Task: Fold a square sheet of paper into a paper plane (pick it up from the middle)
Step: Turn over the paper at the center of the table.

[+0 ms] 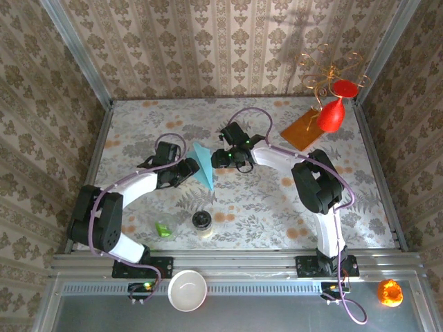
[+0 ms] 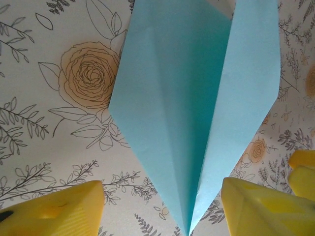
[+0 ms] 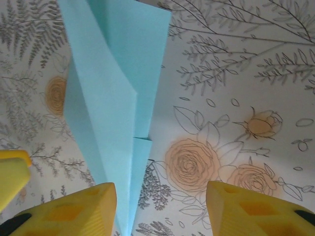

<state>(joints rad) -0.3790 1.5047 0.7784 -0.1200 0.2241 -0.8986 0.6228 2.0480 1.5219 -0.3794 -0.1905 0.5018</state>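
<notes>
The table (image 1: 277, 207) with its flowered cloth is taking the middle of the top view, and the two arms are reaching from the lower edge toward its centre. Between them the paper plane (image 1: 203, 166) is lying flat, slightly left of centre, its point turned toward the bottom of the frame. The left gripper (image 1: 185, 171) is standing just beside it on the left, and the right gripper (image 1: 221, 158) just beside it on the right.

I judge that the plane is about to be grasped. To do it well, both arms should be gripping the centre fold evenly, without pushing the thin paper sideways.

In the left wrist view the paper plane (image 2: 197, 108) is narrowing downward, its point lying between the yellow fingers (image 2: 64, 211). The left gripper (image 2: 162, 196) is released and is touching nothing. In the right wrist view the paper plane (image 3: 113, 98) is lying in the upper left, ending near the left finger. The right gripper (image 3: 160, 201) is also released, with bare cloth in most of its gap.
</notes>
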